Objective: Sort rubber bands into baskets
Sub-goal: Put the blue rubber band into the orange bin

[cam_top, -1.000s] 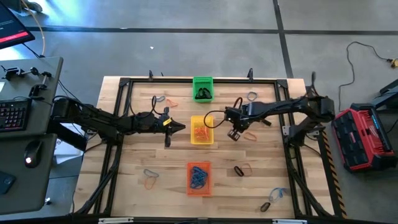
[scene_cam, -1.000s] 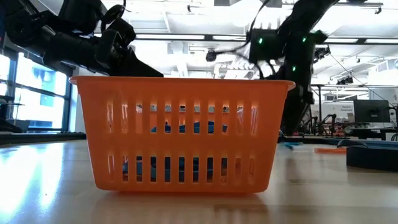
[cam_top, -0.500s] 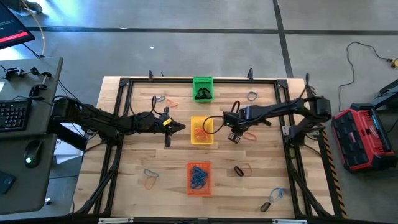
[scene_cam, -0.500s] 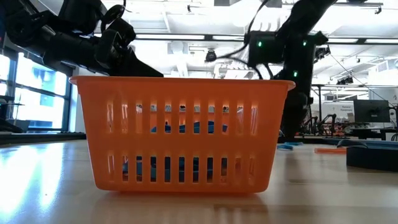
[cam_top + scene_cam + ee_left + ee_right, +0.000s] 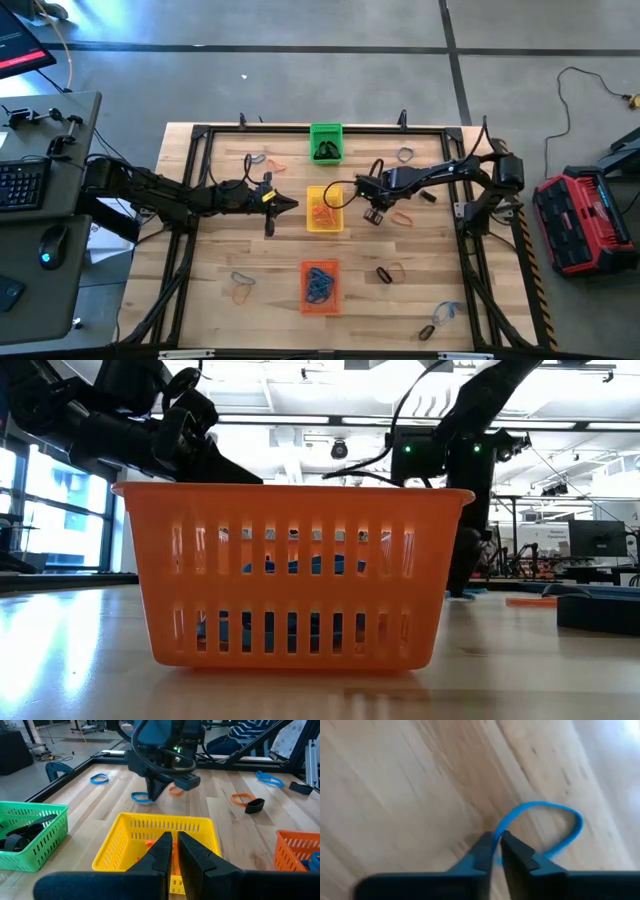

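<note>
You had the left claw point(image 5: 290, 205) pinched shut and empty, hovering just left of the yellow basket point(image 5: 324, 209) of orange bands. Above it the green basket point(image 5: 325, 142) held black bands; below, the orange basket point(image 5: 319, 284) held blue ones. Right of the yellow basket, the right claw point(image 5: 495, 846) was nipped onto a blue rubber band point(image 5: 555, 822) on the desk point(image 5: 210, 260). Loose bands point(image 5: 243, 285) lay lower left and lower right, with the orange basket between.
</note>
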